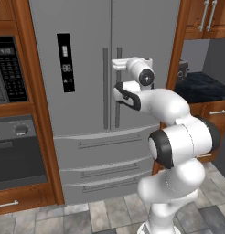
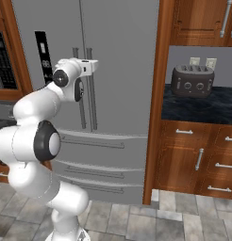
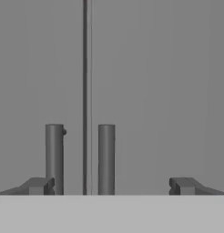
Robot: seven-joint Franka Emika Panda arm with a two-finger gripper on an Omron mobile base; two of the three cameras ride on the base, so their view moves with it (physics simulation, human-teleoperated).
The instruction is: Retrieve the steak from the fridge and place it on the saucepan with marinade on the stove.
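wall oven (image 1: pixel 13 155): far left in left base view, black front, set in brown wood cabinets; above it a black panel w/ small buttons, prob. a microwave, cannot tell for sure.
display panel (image 1: pixel 65 62): black, vertical, on the left door of the fridge; seen also in right base view.
fridge (image 1: pixel 82 114): tall, grey, both upper doors closed, thin seam between them. Below are lower drawers (image 1: pixel 100 171) w/ horizontal pulls, closed too.
left bar handle (image 3: pixel 54 157): in hand view it rises just left of the door seam, very near the left fingertip.
right bar handle (image 3: pixel 106 157): just right of the seam, between the 2 fingertips, not touching either one as far as I see.
gripper (image 3: pixel 111 185): jaws spread wide, nothing between them except the right bar handle behind; it points straight at the doors, close to the handles. In left base view the hand (image 1: pixel 121 64) is at the upper part of the handles, approx. at the seam.
arm: white w/ dark joints, bent, comes up from the floor in front of the drawers.
steak: cannot see it, doors are closed.
toaster (image 2: pixel 192 81): dark, on a dark counter (image 2: pixel 198 106) right of the fridge in right base view, well apart from the arm.
cabinets (image 2: pixel 198 160): brown wood, below the counter, w/ silver pulls.
floor (image 2: pixel 136 221): grey tiles.
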